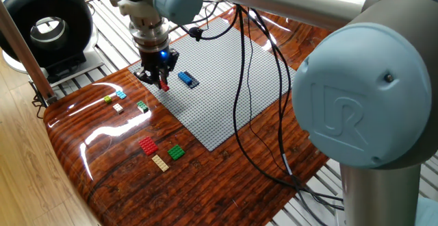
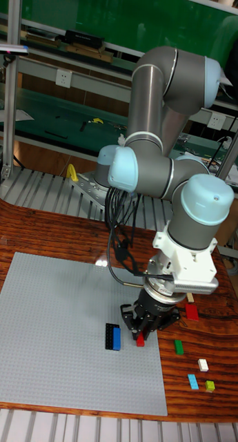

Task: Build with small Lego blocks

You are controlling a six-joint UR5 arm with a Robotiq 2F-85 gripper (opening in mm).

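**Jaws clamped on red brick at baseplate edge**

Jaws (image 1: 163, 83) were closed on a small red brick (image 2: 140, 340), held low over the grey baseplate (image 1: 226, 82), near its edge. You had a blue brick (image 1: 185, 78) on top of a black brick (image 2: 109, 335) on the plate. Your loose stock lay on the tabletop (image 1: 116, 178): red (image 1: 148, 145), green (image 1: 176, 152), tan (image 1: 160, 162), white (image 1: 118, 107), light blue (image 1: 121, 94).
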